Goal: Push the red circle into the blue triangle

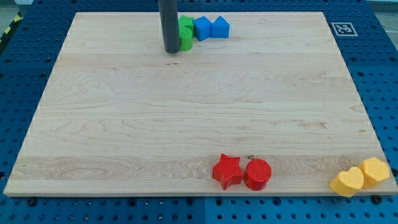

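Note:
The red circle lies near the view's bottom edge, right of centre, touching the red star on its left. The blue triangle sits at the view's top, touching a blue cube on its left. My tip rests on the board at the top, just left of the green blocks, far from the red circle.
Two green blocks huddle left of the blue cube, partly hidden by my rod. A yellow heart and a yellow hexagon lie at the bottom right corner. The wooden board ends at blue pegboard on all sides.

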You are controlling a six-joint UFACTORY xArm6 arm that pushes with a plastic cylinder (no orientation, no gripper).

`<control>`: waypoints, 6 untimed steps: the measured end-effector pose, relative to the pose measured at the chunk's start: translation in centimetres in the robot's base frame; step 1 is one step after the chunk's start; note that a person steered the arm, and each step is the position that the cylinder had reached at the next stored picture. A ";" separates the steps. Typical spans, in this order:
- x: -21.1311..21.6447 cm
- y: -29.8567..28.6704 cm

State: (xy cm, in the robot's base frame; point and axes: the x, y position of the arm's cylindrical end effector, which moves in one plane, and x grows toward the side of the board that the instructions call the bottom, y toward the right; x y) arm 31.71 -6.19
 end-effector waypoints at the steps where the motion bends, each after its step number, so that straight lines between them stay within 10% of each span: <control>1: 0.8 0.0; 6: 30.1 0.8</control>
State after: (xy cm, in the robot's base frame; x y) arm 61.83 -5.38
